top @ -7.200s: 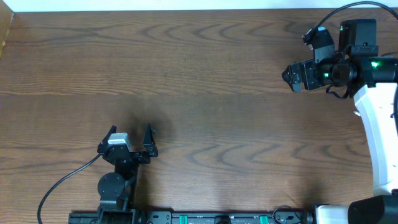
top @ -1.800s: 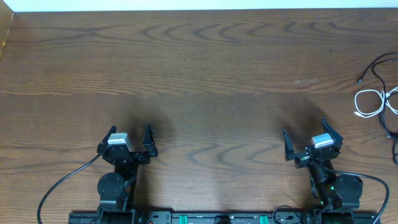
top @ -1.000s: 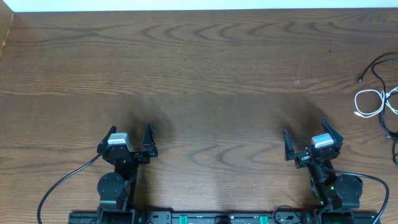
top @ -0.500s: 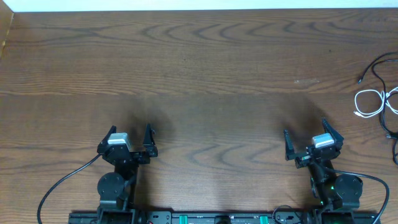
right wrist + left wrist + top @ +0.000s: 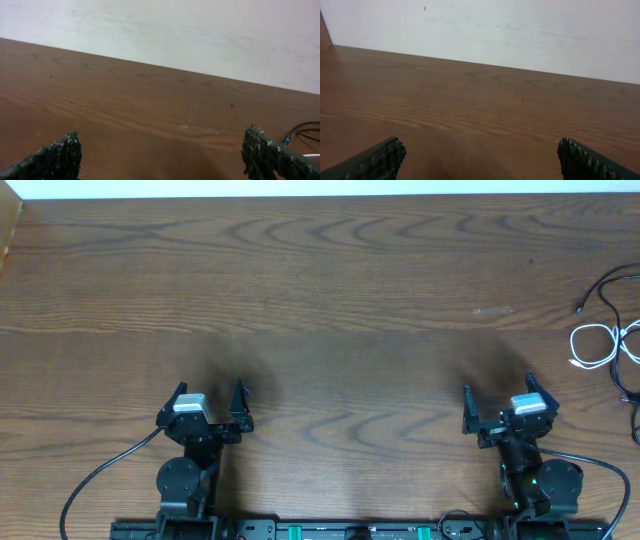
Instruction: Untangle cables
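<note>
**Cables bunched at the right edge, both claws apart and empty**

The cables (image 5: 610,330) lie in a small cluster at the far right edge of the wooden surface (image 5: 330,290), partly cut off by the overhead frame. The cluster's long axis runs along that edge, from the far side toward the near side. A black cord (image 5: 603,286) curves at the far end of the bunch. Its small plug end (image 5: 580,309) points toward the near left. Just beside it on the near side, a white cord (image 5: 590,345) forms a flattened loop that lies roughly left to right. Any marking on the plugs is too small to read.

The left claw (image 5: 209,392) sits low at the near left, fingers spread wide with nothing between them. The right claw (image 5: 498,390) sits at the near right, likewise spread and empty, well apart from the cables. The right wrist view catches a bit of black cord (image 5: 305,128) at its right margin, with a pale wall (image 5: 175,30) behind.
</note>
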You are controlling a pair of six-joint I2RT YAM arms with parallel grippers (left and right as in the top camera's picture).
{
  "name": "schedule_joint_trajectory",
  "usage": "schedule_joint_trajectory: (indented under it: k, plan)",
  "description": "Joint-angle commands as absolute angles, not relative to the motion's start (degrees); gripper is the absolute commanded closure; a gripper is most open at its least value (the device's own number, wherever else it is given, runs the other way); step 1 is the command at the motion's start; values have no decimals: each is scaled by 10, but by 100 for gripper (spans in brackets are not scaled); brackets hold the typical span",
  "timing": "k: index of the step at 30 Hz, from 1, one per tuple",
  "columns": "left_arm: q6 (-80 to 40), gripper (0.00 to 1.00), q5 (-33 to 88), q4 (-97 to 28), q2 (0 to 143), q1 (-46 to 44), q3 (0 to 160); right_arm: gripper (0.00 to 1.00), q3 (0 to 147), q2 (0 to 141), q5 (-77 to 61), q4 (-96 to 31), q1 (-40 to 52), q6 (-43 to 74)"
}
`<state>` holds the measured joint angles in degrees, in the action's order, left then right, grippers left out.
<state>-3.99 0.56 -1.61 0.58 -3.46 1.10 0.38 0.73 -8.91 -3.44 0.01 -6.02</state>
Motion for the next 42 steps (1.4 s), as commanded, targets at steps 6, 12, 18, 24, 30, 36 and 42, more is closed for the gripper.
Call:
schedule_joint_trajectory:
  k: [6, 12, 18, 24, 30, 36, 42]
  plan:
    - [-30, 2, -5, -42, 2, -33, 2, 1, 3, 3, -51, -41, -23, -2]
    - [-30, 2, -5, -42, 2, -33, 2, 1, 3, 3, -18, -45, -23, 38]
    - [-30, 2, -5, -42, 2, -33, 2, 1, 3, 3, -21, -43, -23, 38]
    - [-30, 2, -5, -42, 2, -33, 2, 1, 3, 3, -21, -43, -23, 38]
    - [-30, 2, -5, -42, 2, -33, 2, 1, 3, 3, -21, -43, -23, 38]
    - [-30, 2, -5, -42, 2, -33, 2, 1, 3, 3, -21, -43, -23, 38]
    - [-30, 2, -5, -42, 2, -33, 2, 1, 3, 3, -21, -43, -23, 38]
